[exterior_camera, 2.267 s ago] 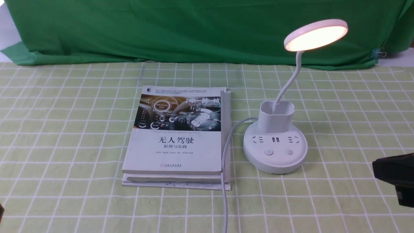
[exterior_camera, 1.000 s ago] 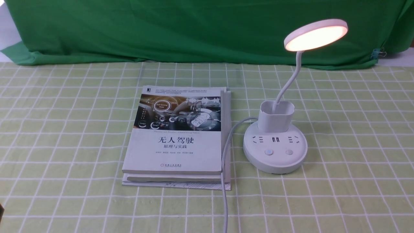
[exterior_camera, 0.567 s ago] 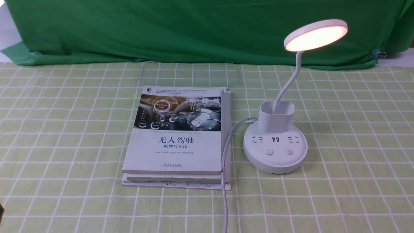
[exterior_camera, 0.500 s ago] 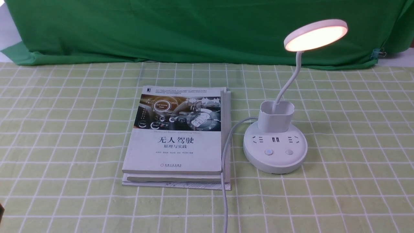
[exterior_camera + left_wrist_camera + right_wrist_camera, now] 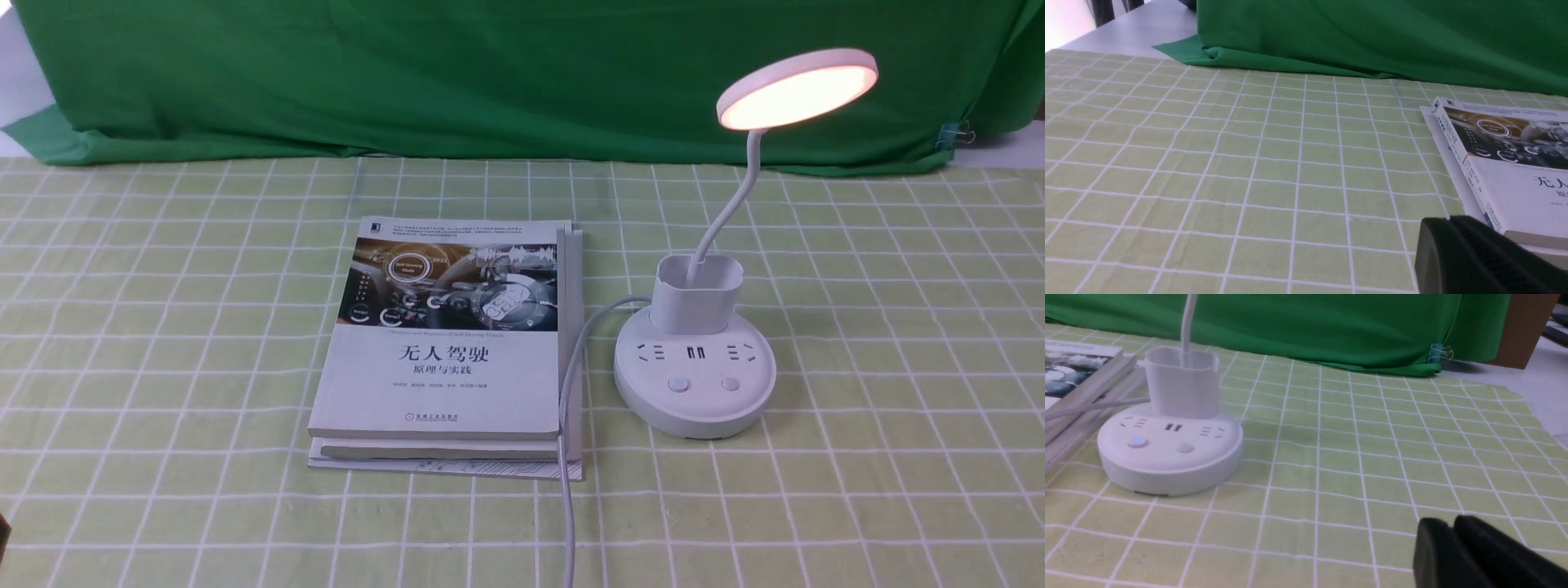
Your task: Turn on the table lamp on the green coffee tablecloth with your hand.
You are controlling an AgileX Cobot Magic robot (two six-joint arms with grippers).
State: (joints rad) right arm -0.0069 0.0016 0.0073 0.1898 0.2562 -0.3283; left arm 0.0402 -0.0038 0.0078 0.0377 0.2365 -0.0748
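A: What is seen across the scene, from the largest thing down?

B: The whole surface is covered by the large pale yellow-green tablecloth with a white grid of squares [image 5: 163, 327]. Behind it a plain dark green backdrop cloth [image 5: 408, 73] is hung, held at the right by a small clip [image 5: 953, 135].

A: And on the cloth?

B: A stack of white paperback books with a printed cover [image 5: 449, 351] is laid near the middle. Just to its right the white plastic table lamp with a round base, cup holder and thin bendy neck [image 5: 694, 384] is stood. Its flat round disc head [image 5: 798, 88] is seen glowing warm, and a small blue light is shown on the left of the two buttons [image 5: 1137, 442]. A white power cable [image 5: 567, 457] is run from the base along the books' right edge towards the near edge.

A: What of the grippers?

B: The black left gripper [image 5: 1478, 257] is seen only in its wrist view, low over the cloth beside the books. The black right gripper [image 5: 1466, 555] is seen only in its own wrist view, well apart from the lamp base. The fingers of the left are pressed together and those of the right are slightly open, with nothing held.
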